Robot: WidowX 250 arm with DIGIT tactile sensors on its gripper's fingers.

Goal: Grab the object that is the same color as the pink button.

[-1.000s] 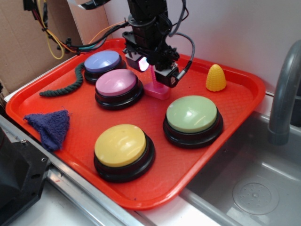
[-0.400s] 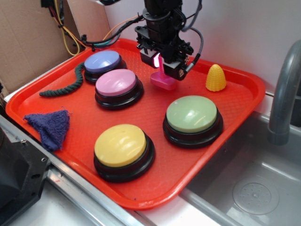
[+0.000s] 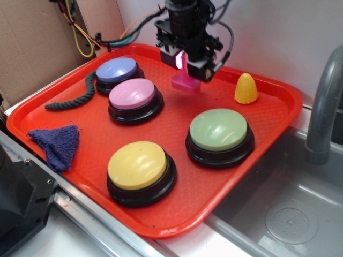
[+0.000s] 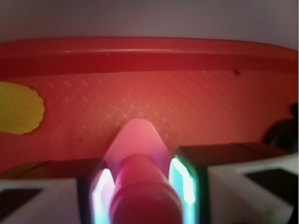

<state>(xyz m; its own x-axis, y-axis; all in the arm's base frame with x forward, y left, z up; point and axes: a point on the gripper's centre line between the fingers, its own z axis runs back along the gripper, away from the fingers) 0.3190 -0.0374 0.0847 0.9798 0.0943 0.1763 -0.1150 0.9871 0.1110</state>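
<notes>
The small pink toy bolt (image 3: 185, 81) hangs above the red tray (image 3: 96, 142), held by its upright post, its flat base just over the tray's far middle. My gripper (image 3: 183, 60) is shut on the post. In the wrist view the bolt (image 4: 138, 161) fills the gap between my glowing fingers (image 4: 183, 182), its base pointing away. The pink dome button (image 3: 133, 95) sits on its black base to the left of the bolt.
A lavender-blue button (image 3: 117, 71), a green button (image 3: 219, 131) and a yellow button (image 3: 139, 167) share the tray. A yellow ribbed cone (image 3: 246, 89) stands at the back right. A dark green rope (image 3: 75, 98) and a blue cloth (image 3: 57, 143) lie left. A sink and faucet (image 3: 323, 107) are right.
My gripper has risen and moved back and to the right with the pink bolt in it, lifting the bolt off the tray beside the pink button.
</notes>
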